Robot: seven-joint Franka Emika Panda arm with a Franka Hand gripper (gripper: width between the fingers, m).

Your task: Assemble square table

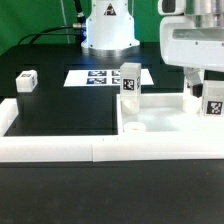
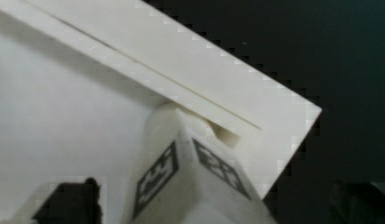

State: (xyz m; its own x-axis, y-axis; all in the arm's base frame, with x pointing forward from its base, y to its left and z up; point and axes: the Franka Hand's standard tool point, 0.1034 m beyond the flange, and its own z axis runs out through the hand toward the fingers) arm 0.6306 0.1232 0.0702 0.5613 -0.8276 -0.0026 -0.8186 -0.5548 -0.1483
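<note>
The white square tabletop [image 1: 165,112] lies flat at the exterior view's right, with a round corner hole [image 1: 133,127] showing near the front. One tagged leg post [image 1: 130,80] stands upright at its far left corner. A second leg post [image 1: 213,100] stands at its right side, under my gripper [image 1: 207,85]. In the wrist view this leg [image 2: 198,175] rises from a corner of the tabletop [image 2: 100,90] between my gripper's [image 2: 215,205] jaws. They stand open, and the dark finger [image 2: 73,205] is clear of the leg. A third leg [image 1: 26,80] lies far left.
The long low white border wall [image 1: 60,150] runs along the front and turns back at the exterior view's left. The marker board [image 1: 100,77] lies flat behind the tabletop. The arm's white base [image 1: 108,30] stands at the back.
</note>
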